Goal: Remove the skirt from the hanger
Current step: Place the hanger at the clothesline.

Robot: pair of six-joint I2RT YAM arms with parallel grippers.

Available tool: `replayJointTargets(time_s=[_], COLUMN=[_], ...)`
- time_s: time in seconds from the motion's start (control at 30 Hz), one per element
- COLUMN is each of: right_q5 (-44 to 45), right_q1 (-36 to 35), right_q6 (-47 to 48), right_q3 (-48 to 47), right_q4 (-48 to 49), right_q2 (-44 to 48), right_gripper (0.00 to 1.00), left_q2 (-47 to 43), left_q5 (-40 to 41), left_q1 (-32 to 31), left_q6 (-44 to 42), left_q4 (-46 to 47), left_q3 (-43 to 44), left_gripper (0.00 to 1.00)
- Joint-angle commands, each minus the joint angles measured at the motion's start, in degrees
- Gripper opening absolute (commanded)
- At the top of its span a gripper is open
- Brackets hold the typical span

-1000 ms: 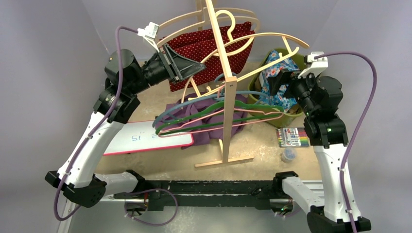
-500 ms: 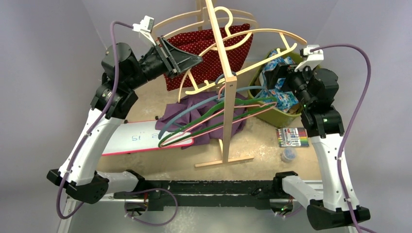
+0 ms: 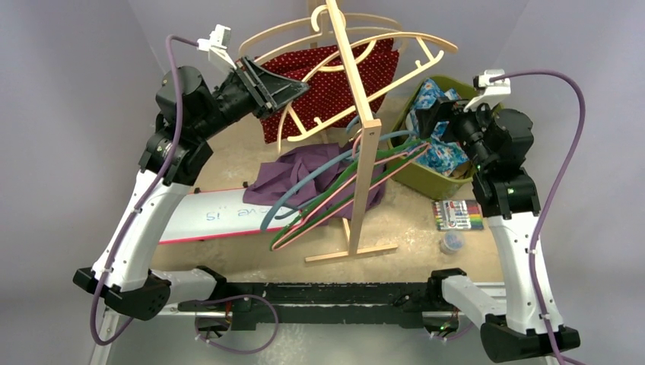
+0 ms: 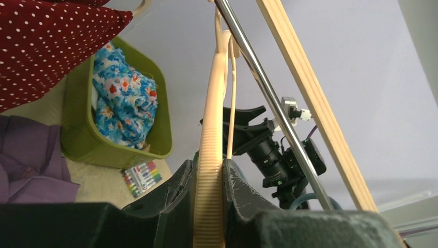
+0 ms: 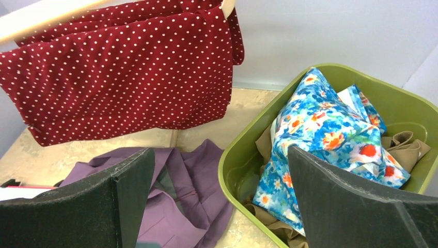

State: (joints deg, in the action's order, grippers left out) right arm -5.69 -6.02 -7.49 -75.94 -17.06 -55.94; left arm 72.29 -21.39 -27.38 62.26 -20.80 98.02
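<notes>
Nearest, noted right gripper [image 5: 219, 152] spread wide, holding nothing, facing a crumpled purple garment [image 5: 186, 175] and a lime-green plastic basket [image 5: 235, 173] of floral cloth [image 5: 315, 129]. Found left gripper [image 4: 210, 170] pinched on the ribbed arm of a cream curved hanger [image 4: 214, 103], raised beside the tall wooden rack [image 3: 363, 167]. Farthest, located dark-red white-dotted fabric skirt [image 5: 129, 72] folded over a pale hanger bar [image 5: 46, 18], seemingly of another hanger behind the held one, hanging free. Judged light, limp, apt to slide and bunch; not fragile. Recommend pinching 1 layer only at the lower hem, then drawing down to slide it over the bar.
</notes>
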Motion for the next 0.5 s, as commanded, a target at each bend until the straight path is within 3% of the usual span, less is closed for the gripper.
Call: replayJointTargets(time_s=[0.0, 0.2, 0.47], right_q5=[0.2, 2.0, 9.4], right_q1=[0.1, 0.1, 0.0], right_q6=[0.3, -1.7, -4.8], right_q3=[0.2, 5.3, 14.6], right_q4=[2.6, 2.7, 2.9], right_q2=[2.9, 6.4, 12.6], right_gripper=[0.99, 0.99, 0.99], left_q2=[-1.5, -2.1, -3.4], left_q5=[-3.1, 2.0, 4.4], left_q1=[0.3, 0.3, 0.3], left_q6=[-8.5, -24.2, -31.4], left_q4=[2.0, -4.9, -6.1], left_q3=[-0.9, -5.7, -9.3], left_gripper=[0.0, 0.0, 0.0])
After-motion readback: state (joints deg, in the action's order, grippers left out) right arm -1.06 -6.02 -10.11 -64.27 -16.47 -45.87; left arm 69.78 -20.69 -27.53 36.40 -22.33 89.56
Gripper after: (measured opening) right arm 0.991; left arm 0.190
